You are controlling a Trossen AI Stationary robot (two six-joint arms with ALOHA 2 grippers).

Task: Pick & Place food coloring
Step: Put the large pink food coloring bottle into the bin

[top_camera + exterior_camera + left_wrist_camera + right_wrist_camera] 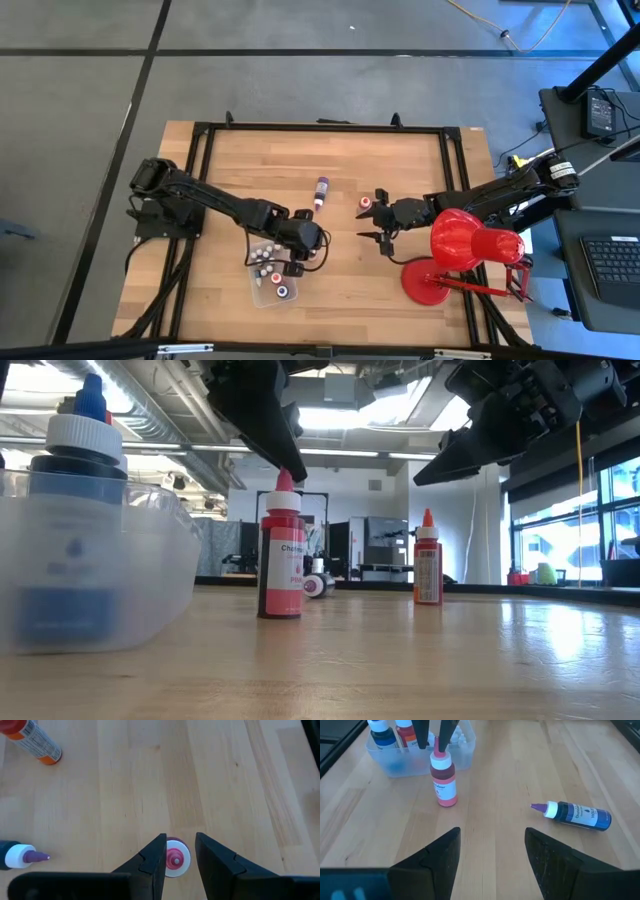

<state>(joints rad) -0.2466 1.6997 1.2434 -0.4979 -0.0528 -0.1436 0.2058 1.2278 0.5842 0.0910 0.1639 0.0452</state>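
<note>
Surface: we see a light wooden table (340, 170) in a workshop room.
Tray: a clear rectangular plastic tray (462, 755) holds several small bottles.
Left gripper (180, 855): fingers narrowly parted, around the tip of an upright pink dropper bottle (443, 780) beside the tray.
Right gripper (375, 222): open, empty, near the table's middle.
All four views: we read a purple dropper bottle (575, 814) lying flat.

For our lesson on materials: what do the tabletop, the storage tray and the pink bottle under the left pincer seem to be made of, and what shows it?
Tabletop: pale wood, somewhat glossy, shown by the plank seams and running grain.
Storage tray: probably clear plastic with a slightly frosted look, since the bottles inside show through its walls.
Pink bottle: likely translucent plastic with a white collar; a printed label wraps its body.
</note>
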